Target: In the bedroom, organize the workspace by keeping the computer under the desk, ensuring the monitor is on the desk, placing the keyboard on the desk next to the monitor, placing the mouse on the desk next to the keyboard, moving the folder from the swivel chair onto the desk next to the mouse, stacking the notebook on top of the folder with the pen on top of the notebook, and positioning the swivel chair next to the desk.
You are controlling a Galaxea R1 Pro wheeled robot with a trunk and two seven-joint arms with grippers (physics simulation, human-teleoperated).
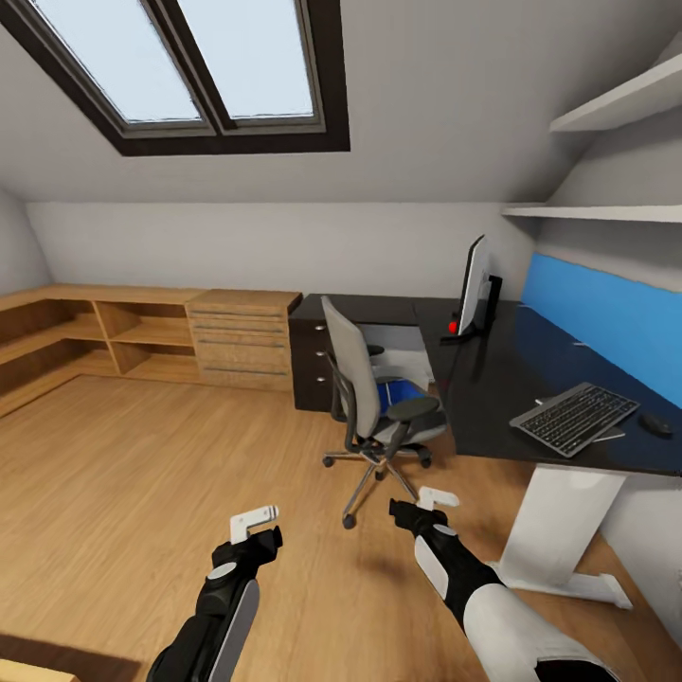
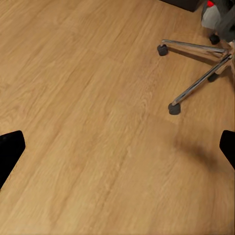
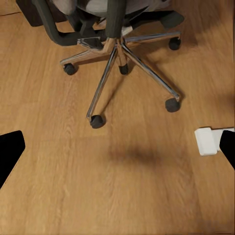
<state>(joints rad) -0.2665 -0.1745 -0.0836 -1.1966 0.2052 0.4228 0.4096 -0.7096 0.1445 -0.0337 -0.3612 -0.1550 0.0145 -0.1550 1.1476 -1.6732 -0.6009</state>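
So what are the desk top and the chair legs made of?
The desk top looks like glossy black laminate or glass: it has a faint sheen. The chair legs look like polished chrome metal, silvery with bright highlights. Being a render, that's a guess.

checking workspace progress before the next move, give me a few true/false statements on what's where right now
1. The monitor stands on the desk. True.
2. The keyboard lies on the floor. False: it lies on the desk, with the mouse beside it.
3. The folder is on the swivel chair. True.
4. The left gripper holds the folder. False: it is open and empty over the floor.
5. The right gripper grips the chair. False: it is open, short of it.
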